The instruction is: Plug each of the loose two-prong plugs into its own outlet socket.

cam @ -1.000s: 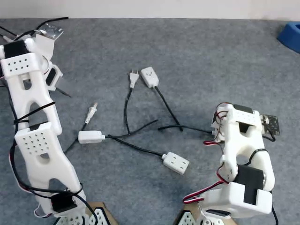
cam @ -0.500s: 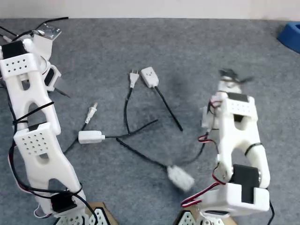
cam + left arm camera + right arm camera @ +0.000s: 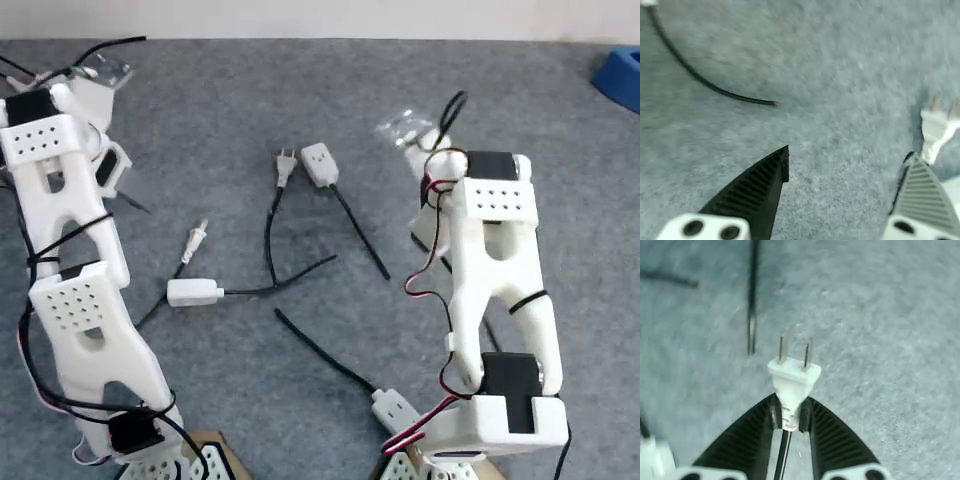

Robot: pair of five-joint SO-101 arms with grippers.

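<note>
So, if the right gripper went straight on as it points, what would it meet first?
Likely only bare grey carpet: the right gripper holds the white plug prongs forward, and the black cable end lies off to one side. Depth is unclear.

Bright, even overhead light; my arms [image 3: 62, 200] and the cords [image 3: 268, 225] throw soft, faint shadows on the grey carpet [image 3: 200, 110]; the plug [image 3: 792, 376] in my right gripper [image 3: 790, 410] shines pale.

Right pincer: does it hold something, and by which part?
A white two-prong plug, pinched at its narrow rear neck, where the cord exits.
</note>
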